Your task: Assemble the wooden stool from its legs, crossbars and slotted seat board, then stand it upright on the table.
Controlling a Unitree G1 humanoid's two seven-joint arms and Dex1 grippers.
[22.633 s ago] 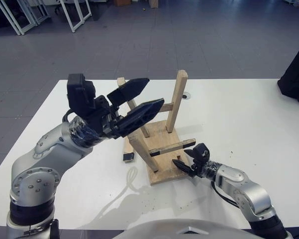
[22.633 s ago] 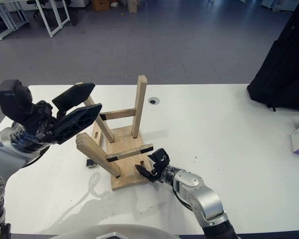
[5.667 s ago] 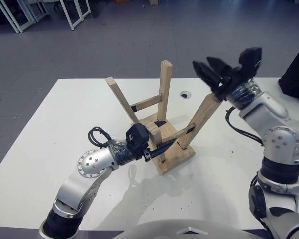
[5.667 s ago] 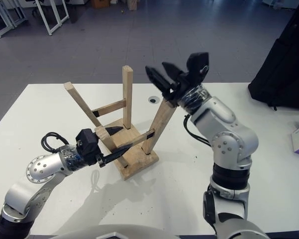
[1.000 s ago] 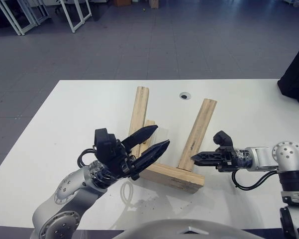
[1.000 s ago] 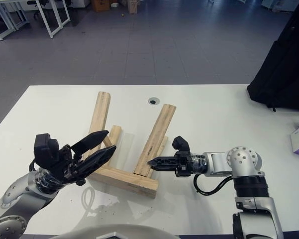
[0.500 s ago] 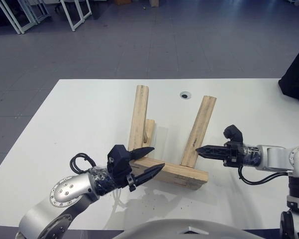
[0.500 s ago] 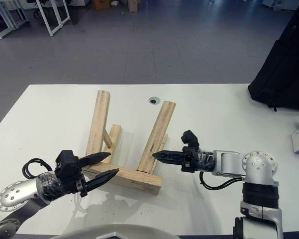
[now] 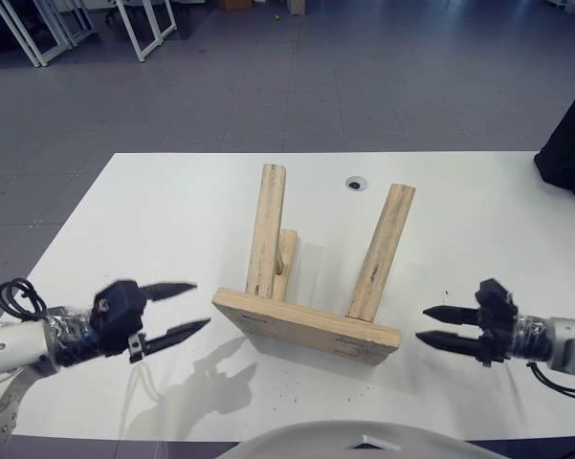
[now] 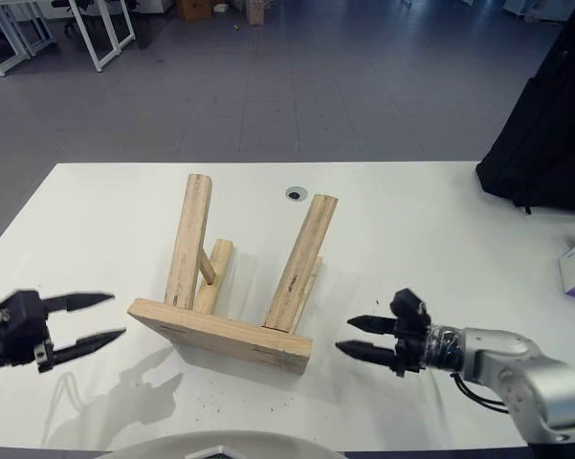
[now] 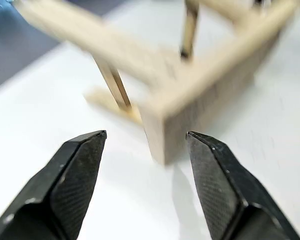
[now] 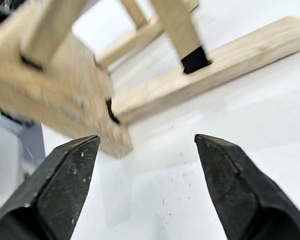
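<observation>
Your stool [image 9: 306,327] lies on its side mid-tabletop [image 9: 153,210], seat board on edge, legs pointing away from the robot. Left claw [image 9: 199,305] and right claw [image 9: 422,323] flank it, both spread wide, empty, clear of the wood.

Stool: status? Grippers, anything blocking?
Left gripper open, clear, left of the stool. Right gripper open, clear, on its right. Stool assembled but lying on its side on the table, not upright. Nothing between grippers and stool.

Silver arms [image 10: 517,368] carry black cables [image 9: 14,296] and pointed black end effectors [image 9: 201,304] [image 9: 422,323], apparently fine-textured.
</observation>
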